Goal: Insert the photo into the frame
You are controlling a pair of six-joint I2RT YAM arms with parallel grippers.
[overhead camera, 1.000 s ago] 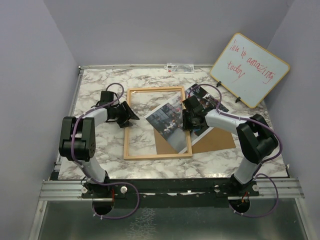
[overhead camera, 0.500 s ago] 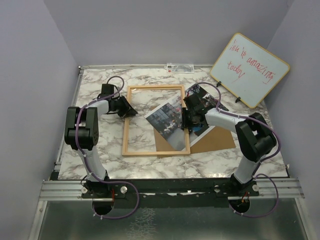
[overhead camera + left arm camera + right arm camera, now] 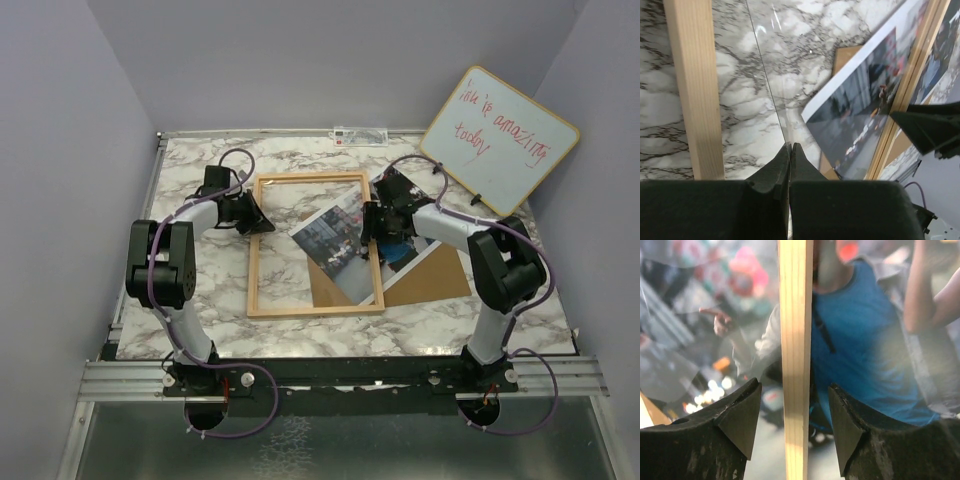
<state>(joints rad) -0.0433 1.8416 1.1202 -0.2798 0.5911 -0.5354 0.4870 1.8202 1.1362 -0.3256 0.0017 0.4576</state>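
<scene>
Photo [image 3: 865, 330] under frame [image 3: 795, 315] rail, straddled by spread right end effector [image 3: 795, 385]; left end effector [image 3: 790, 146] pressed together.

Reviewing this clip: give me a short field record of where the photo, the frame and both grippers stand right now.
photo: askew under the frame, one end sticking out past its right rail
frame: flat on the marble table
left gripper: shut, tips just inside the left rail, at the pane; whether it pinches anything cannot be told
right gripper: open, straddling the right rail with a gap on each side
backing board: flat, partly under photo and frame
task: photo not yet seated
</scene>
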